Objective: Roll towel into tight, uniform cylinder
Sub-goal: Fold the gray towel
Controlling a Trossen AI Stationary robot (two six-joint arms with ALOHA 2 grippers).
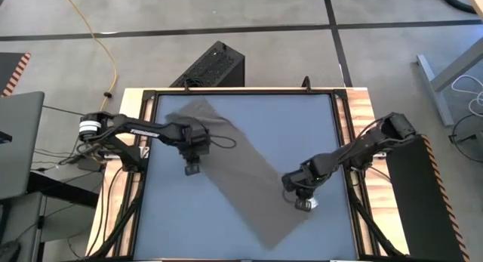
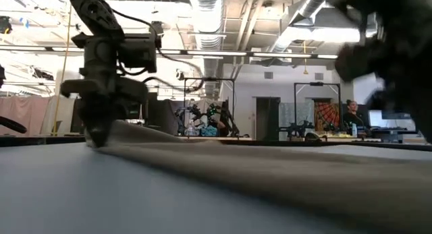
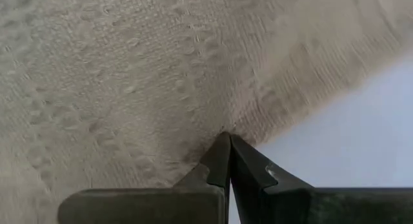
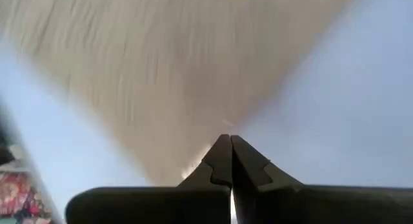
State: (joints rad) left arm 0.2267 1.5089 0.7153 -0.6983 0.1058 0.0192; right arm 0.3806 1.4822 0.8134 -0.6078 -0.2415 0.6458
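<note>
Your left gripper (image 1: 192,169) clamped on towel (image 1: 234,171) near edge; right gripper (image 1: 305,204) pinches opposite long edge; towel diagonal between.

Robotics lab, exposed ceiling ducts (image 2: 223,11), concrete floor (image 1: 226,13), monitors (image 2: 388,119)

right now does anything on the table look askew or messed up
Yes: the towel lies diagonally across the table, not square to its edges, and its far-left end is rumpled. Both hands are shut, pinching it: the left hand on one long edge, the right hand on the opposite one. Nothing spilled or damaged.
</note>
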